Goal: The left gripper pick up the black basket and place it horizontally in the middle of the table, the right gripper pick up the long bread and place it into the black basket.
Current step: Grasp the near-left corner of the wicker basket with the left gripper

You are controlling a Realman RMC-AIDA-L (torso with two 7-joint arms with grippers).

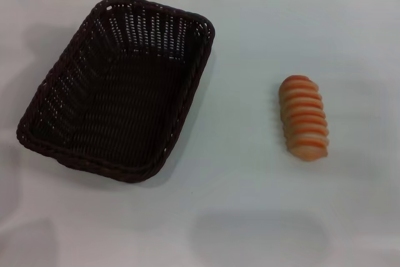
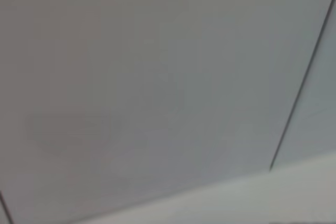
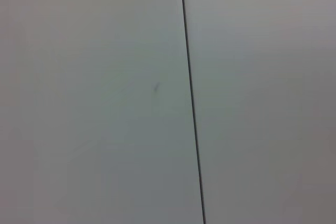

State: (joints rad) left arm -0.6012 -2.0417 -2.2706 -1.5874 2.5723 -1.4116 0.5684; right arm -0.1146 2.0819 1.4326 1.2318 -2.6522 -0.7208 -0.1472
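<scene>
Plainly, neither gripper appears in any view, so their fingers cannot be judged. On the table (image 1: 237, 211) the black basket (image 1: 119, 89) lies angled at left, the long bread (image 1: 304, 117) well apart at right.

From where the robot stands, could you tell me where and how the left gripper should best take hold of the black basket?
Grip the braided rim of the black basket, probably on a long side, coming down from above with one finger inside and one outside. The walls slope outward and the basket is far too wide to span, so only the rim offers a thin edge. It lies empty and skewed on the table, left of the long bread.
</scene>
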